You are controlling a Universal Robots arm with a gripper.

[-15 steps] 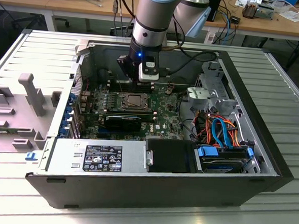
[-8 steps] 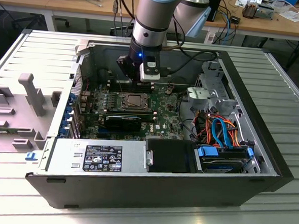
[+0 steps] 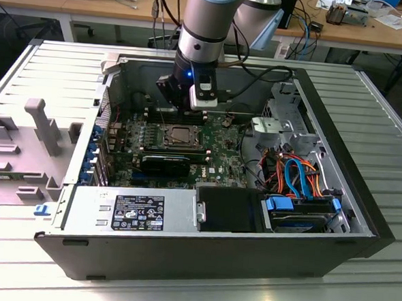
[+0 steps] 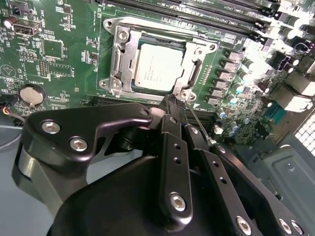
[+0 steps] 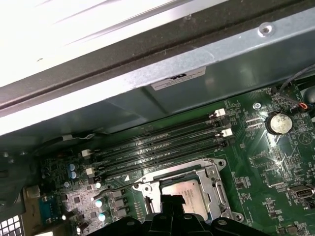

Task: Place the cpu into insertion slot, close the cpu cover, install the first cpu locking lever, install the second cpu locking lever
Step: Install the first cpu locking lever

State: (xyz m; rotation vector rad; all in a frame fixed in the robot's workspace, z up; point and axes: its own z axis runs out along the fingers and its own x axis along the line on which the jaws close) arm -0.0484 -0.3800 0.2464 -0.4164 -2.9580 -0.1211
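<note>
The end effector [image 4: 172,104] looked clenched, fingertips together beside one thin locking lever [image 4: 199,123]; whether it pinched that rod, I could not tell. One cpu [image 4: 156,66] sat in the insertion slot [image 3: 183,136], at the middle of the exterior view, under one lowered cpu cover [image 4: 127,54]. Doing this well probably meant steady pressure on the rod, never slipping onto the board [image 4: 59,54].
</note>
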